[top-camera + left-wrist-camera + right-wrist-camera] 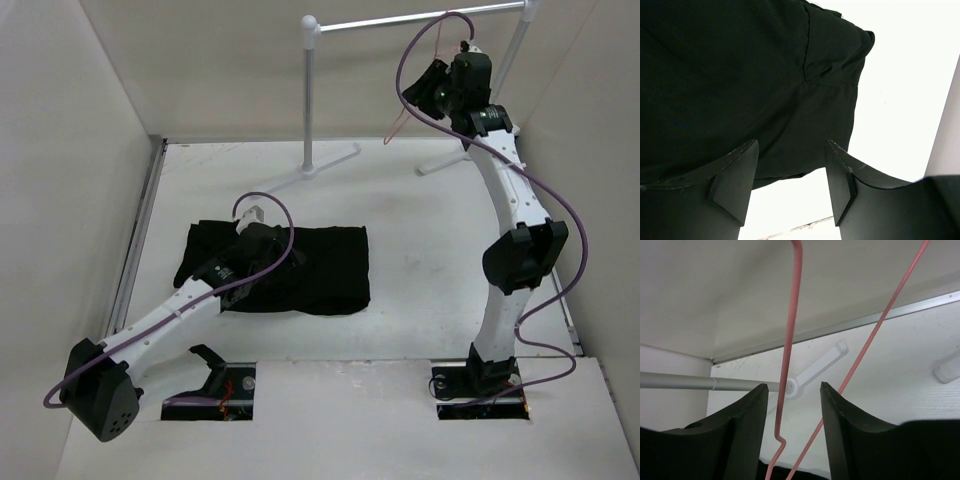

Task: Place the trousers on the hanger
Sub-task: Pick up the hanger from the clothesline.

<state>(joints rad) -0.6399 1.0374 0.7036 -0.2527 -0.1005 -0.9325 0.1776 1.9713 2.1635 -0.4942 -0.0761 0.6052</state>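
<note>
The black trousers [325, 268] lie folded flat on the white table, left of centre. My left gripper [243, 290] hangs low over their near edge, open and empty. In the left wrist view the trousers [740, 75] fill the upper left, and their hem runs between the tips of my left gripper [792, 170]. The pink-red wire hanger [398, 125] hangs from the rail at the back right. My right gripper [430, 82] is raised to it and open. In the right wrist view two hanger wires [790, 340] pass between the spread fingers of my right gripper [792, 400].
The white-and-grey garment rail [420, 20] stands at the back on two posts with white feet [330, 160]. One post and parts of both feet show in the right wrist view. Cage walls close in the left, right and back sides.
</note>
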